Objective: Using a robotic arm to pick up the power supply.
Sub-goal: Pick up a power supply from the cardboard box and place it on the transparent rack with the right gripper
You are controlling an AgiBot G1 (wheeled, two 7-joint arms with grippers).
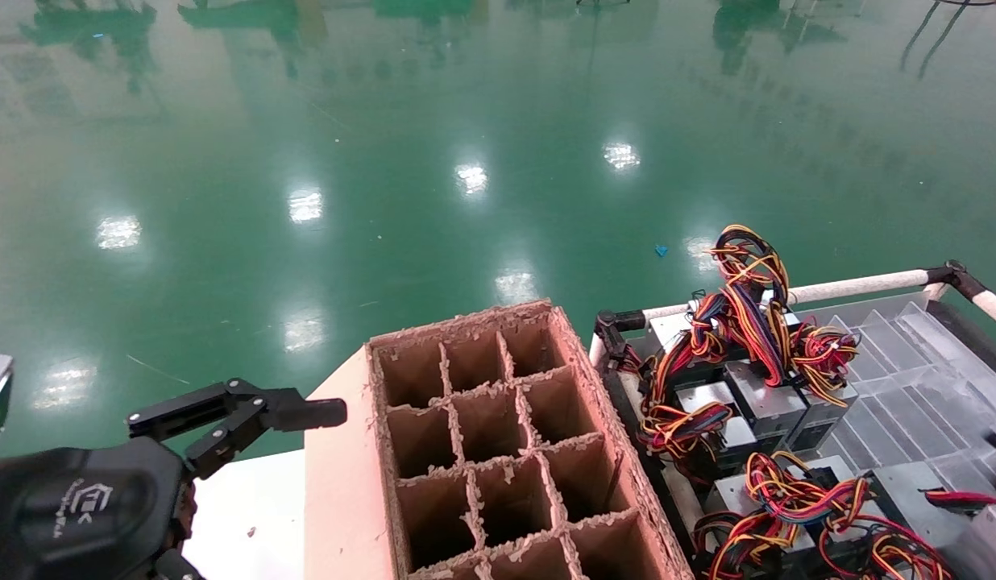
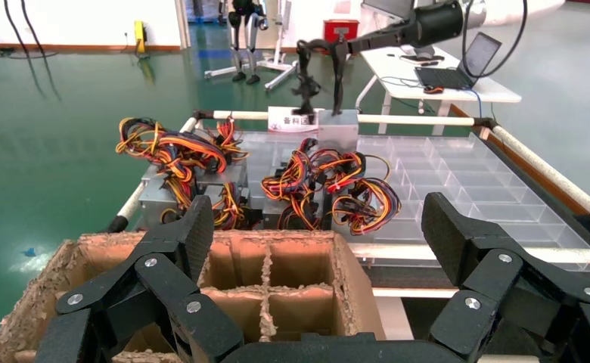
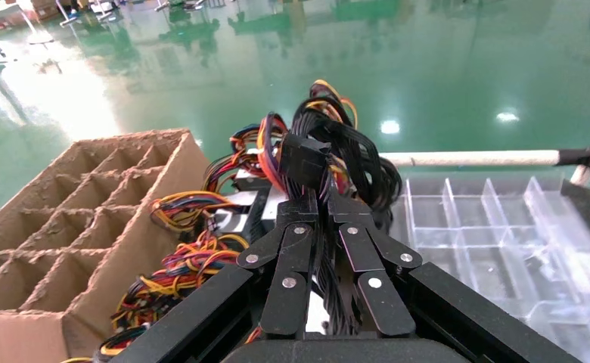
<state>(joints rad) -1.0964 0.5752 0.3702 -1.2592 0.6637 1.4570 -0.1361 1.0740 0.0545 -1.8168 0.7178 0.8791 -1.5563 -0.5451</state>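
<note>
My right gripper [image 3: 311, 208] is shut on a bunch of all-black cables [image 3: 349, 155] that rises between its fingers. In the left wrist view this white arm [image 2: 436, 21] reaches in from above. The black cables [image 2: 305, 82] hang from its fingers down to the power supply [image 2: 336, 130], a small light-grey box at the tray's far rail. I cannot tell whether the box rests on the tray. My left gripper [image 2: 318, 219] stands open just left of the cardboard cell box [image 2: 356, 283], with nothing between its fingers [image 1: 305, 413].
The cardboard grid of empty cells [image 1: 498, 451] stands on a white table. To its right a tray [image 1: 909, 379] with clear plastic dividers holds several grey boxes with red, yellow and orange wires [image 1: 748, 322]. A white rail [image 1: 861, 283] borders the tray, with green floor beyond.
</note>
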